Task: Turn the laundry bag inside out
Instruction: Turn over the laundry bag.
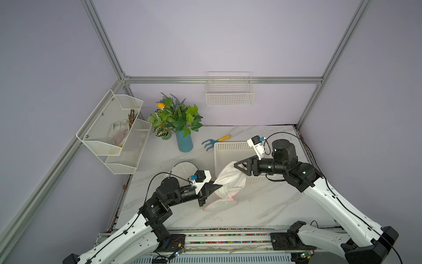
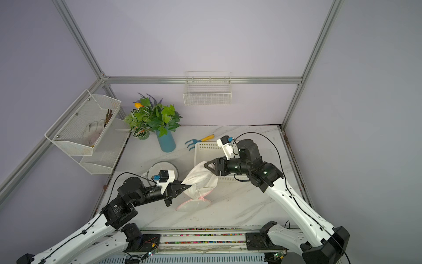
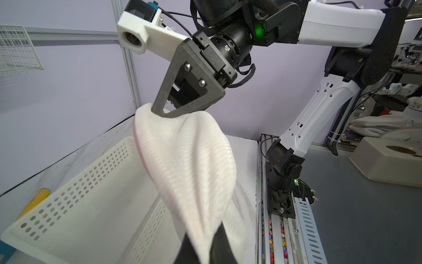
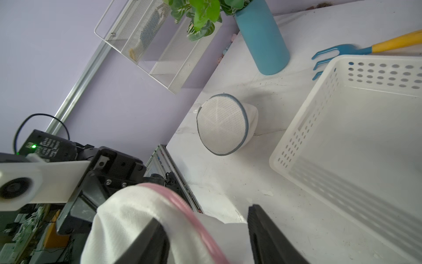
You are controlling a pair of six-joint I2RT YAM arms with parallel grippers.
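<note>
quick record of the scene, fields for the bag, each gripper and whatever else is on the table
laundry bag: white mesh, pink trim, hung between both grippers, lower end above the table
left gripper: shut on the bag's side
right gripper: open, one finger under the fabric
also there: white basket, grey-rimmed mesh bag, hand rake, blue vase
</note>
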